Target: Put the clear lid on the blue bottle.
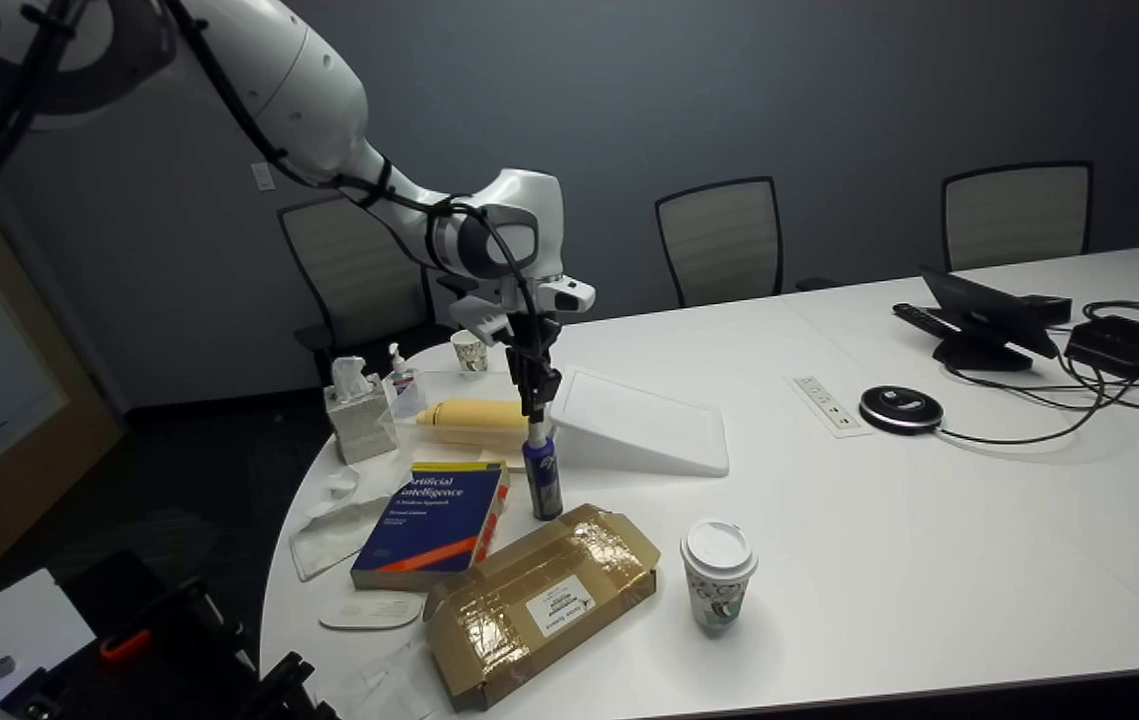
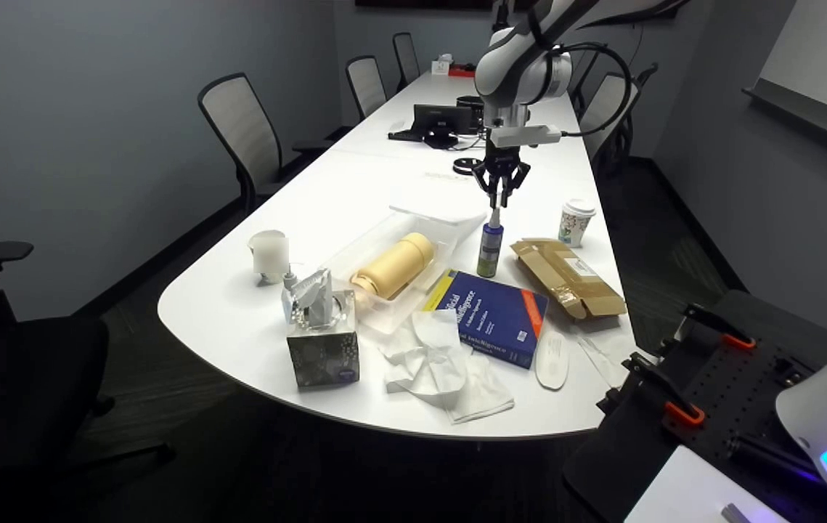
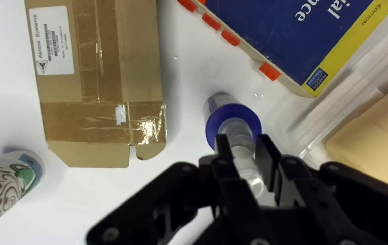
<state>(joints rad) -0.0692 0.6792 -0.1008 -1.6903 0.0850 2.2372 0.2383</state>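
Note:
The blue bottle (image 1: 545,487) stands upright between the book and the cardboard box; it also shows in an exterior view (image 2: 489,254) and, from above, in the wrist view (image 3: 216,123). A pale, see-through nozzle rises from its top. The clear lid (image 3: 249,177) is in line with this nozzle, between my fingers. My gripper (image 3: 243,141) is directly above the bottle, its narrow gap matching the lid's width, and looks shut on the lid. The gripper points down in both exterior views (image 1: 535,412) (image 2: 498,202). Whether the lid sits fully on the nozzle is hidden.
A cardboard box (image 1: 544,610) and a blue book (image 1: 444,520) lie close to the bottle. A clear tray holds a yellow bottle (image 2: 393,267). A white panel (image 1: 644,420), a lidded paper cup (image 1: 718,575) and a tissue box (image 2: 322,341) stand around.

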